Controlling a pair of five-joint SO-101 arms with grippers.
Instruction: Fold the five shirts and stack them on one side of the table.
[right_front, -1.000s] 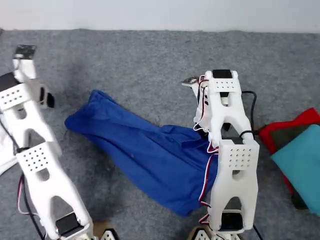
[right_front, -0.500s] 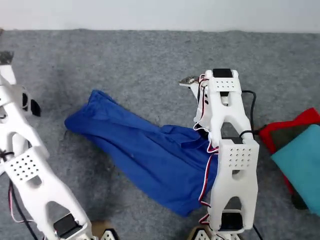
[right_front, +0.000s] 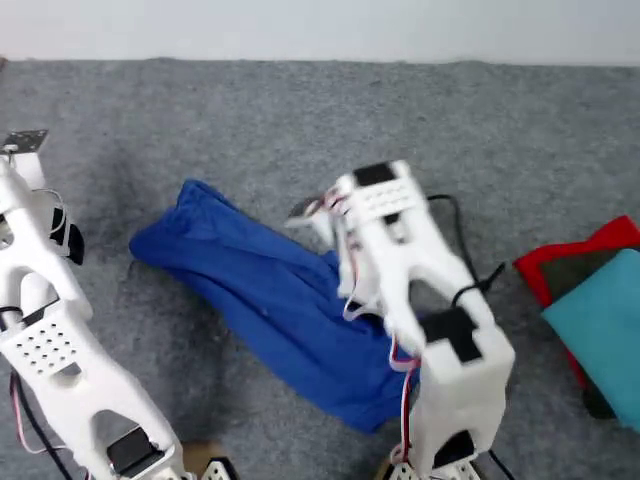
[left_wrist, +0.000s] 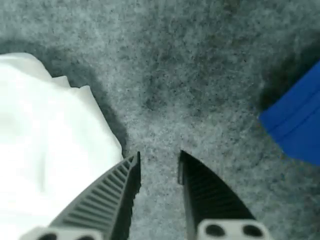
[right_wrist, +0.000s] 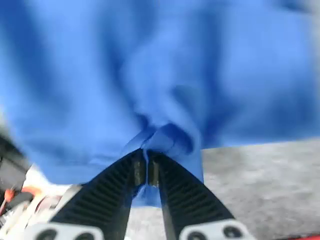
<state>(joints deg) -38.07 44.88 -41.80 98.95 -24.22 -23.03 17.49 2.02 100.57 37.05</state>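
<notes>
Swung toward its neighbour since a second ago, the right gripper (right_wrist: 146, 162) is now pinched on a fold of the blue shirt (right_front: 260, 290) — the garment sprawls mid-table on the grey mat (right_front: 300, 110). At the right edge a teal shirt (right_front: 605, 330) lies atop a red shirt (right_front: 585, 250). Farther out, the left gripper (left_wrist: 157, 159) hovers, fingers parted, just beside a white shirt (left_wrist: 50, 145).

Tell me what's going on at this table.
Two robot arms are working on shirts on a gray table. The right end effector is shut on a bunched fold of the blue shirt, which lies crumpled and unfolded mid-table. The left end effector is open and holds nothing, above bare table between a white garment and the blue shirt's edge. A teal garment lies over a red one beyond the right arm.
</notes>
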